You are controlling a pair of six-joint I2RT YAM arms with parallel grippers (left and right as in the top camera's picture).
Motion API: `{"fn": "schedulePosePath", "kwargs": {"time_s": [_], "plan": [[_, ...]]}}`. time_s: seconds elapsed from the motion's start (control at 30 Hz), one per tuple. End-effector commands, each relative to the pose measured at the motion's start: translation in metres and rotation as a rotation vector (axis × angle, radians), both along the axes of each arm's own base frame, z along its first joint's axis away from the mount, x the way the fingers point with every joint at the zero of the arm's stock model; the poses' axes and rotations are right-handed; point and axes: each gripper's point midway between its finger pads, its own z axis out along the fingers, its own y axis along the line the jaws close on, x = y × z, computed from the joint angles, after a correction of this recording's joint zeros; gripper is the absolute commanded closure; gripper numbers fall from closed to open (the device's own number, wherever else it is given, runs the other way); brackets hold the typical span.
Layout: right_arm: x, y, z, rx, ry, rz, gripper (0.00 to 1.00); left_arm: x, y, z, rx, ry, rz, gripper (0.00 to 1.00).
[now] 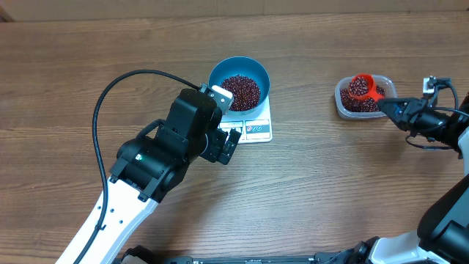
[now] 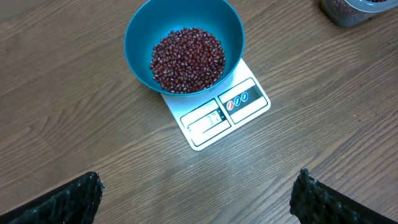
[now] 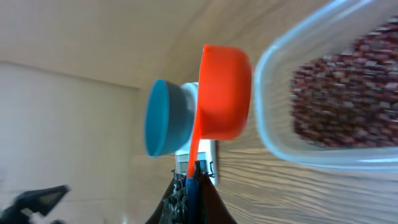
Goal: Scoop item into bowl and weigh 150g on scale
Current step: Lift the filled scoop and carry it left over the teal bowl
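A light-blue bowl [image 1: 218, 73] stands on a small white kitchen scale [image 1: 258, 130] on the wooden table [image 1: 66, 81], about midway along its far edge. The bowl covers most of the platform and leaves only the front strip, with the display and label panel, showing. A loose pile of dark red-brown beans [image 1: 241, 91] fills the bottom of the bowl. The left gripper [image 1: 230, 144] hangs over the table just off the scale's near left corner. Its jaws are spread wide and hold nothing; in the left wrist view its two black fingers [image 2: 71, 200] sit at the bottom corners, with bare wood between them. Well to the right, near the far right part of the table, is a clear rectangular plastic tub [image 1: 341, 104] with more beans in it. The right gripper [image 1: 386, 107] is clamped tight on the handle of an orange-red scoop [image 1: 361, 86]. The scoop's cup sits level over the tub and carries a load of beans. Whether the cup touches the tub's contents cannot be told.
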Motion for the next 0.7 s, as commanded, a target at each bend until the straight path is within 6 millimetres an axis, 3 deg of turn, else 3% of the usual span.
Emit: {"fn": "schedulePosePath", "kwargs": {"time_s": [0.0,0.23,0.67], "plan": [[-0.002,0.011,0.02,0.137,-0.057,0.03,0.96,0.002,-0.001,0.005,-0.004,-0.012,-0.016,0.0],[0.0,0.031,0.026,0.176,-0.062,0.087,0.96,0.002,-0.001,0.005,-0.004,-0.012,-0.016,0.0],[0.018,0.119,0.037,0.202,-0.047,0.302,0.97,0.002,-0.001,0.005,-0.004,-0.012,-0.016,0.0]]}}
